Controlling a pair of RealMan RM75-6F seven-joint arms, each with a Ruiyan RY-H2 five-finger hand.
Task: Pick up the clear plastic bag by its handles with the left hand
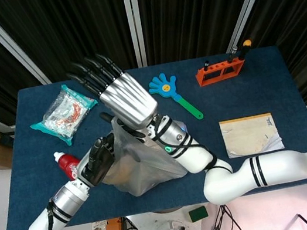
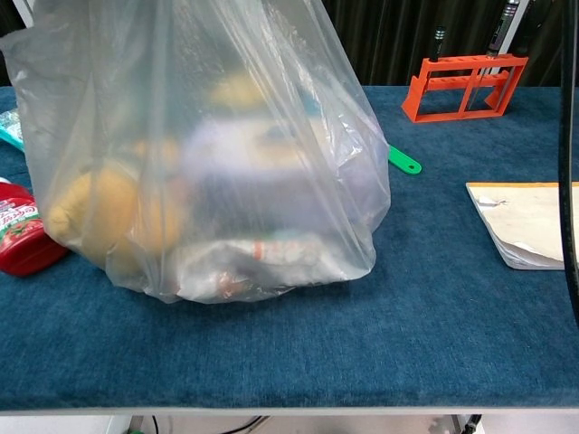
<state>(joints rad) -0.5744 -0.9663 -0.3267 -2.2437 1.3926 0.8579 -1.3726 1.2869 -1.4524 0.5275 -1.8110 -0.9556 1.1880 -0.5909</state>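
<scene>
The clear plastic bag [image 1: 146, 165] hangs above the table near its front edge, holding yellow items and packets. In the chest view the bag [image 2: 208, 181] fills the left half, its film pulled taut upward and its top out of frame. My left hand [image 1: 99, 160], black, grips the gathered top of the bag at its left side. My right hand [image 1: 128, 100], silver-backed, holds the bag's top by its thumb, its other dark fingers [image 1: 93, 72] spread. Neither hand shows in the chest view.
A red ketchup bottle [image 1: 65, 162] lies just left of the bag, also visible as the bottle [image 2: 20, 240]. A snack packet [image 1: 61, 114] sits back left. A blue hand clapper [image 1: 168, 88], an orange rack [image 1: 220, 70] and a paper pad [image 1: 249, 134] lie to the right.
</scene>
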